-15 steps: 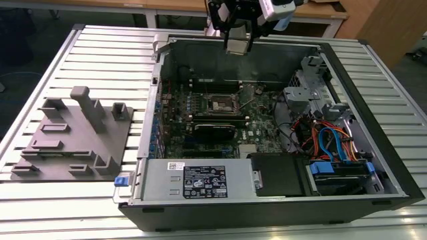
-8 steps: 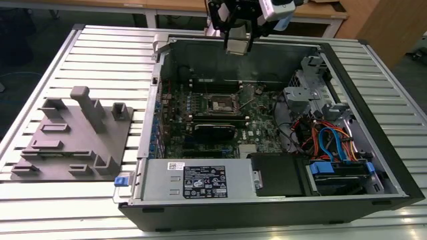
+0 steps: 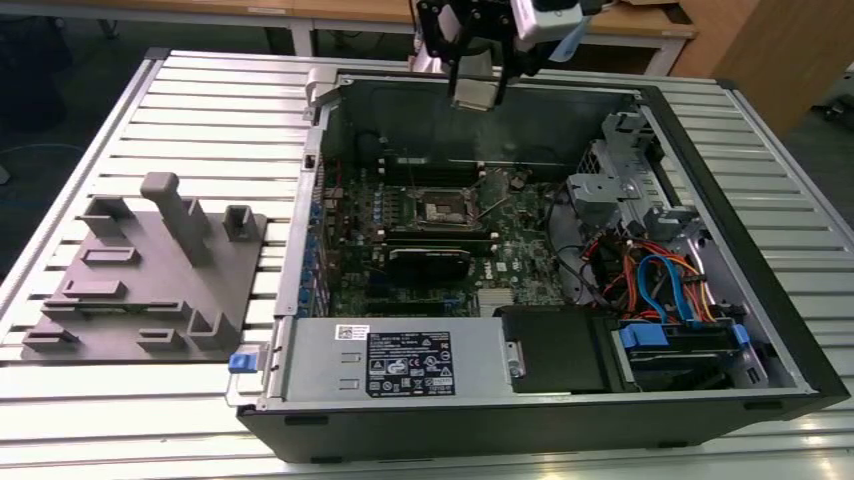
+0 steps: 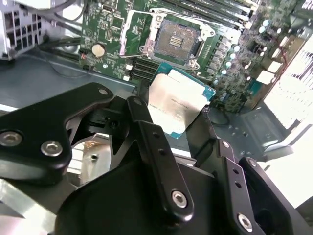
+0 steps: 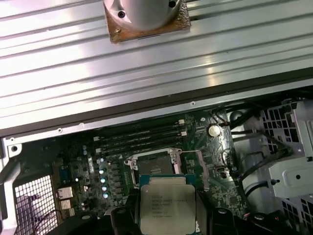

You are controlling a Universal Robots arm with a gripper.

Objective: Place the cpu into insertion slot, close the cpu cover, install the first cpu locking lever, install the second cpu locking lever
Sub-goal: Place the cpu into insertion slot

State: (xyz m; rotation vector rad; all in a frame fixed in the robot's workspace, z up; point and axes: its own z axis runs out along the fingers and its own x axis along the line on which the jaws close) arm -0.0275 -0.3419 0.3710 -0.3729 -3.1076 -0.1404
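The open case fills the middle of the exterior view, the board flat on its floor. My gripper hangs at upper centre of that view, clenched on the cpu. The slot lies bare at mid-frame, well apart from it. I judge the cpu light, stiff, slick and fragile underneath, so I grip the edges only
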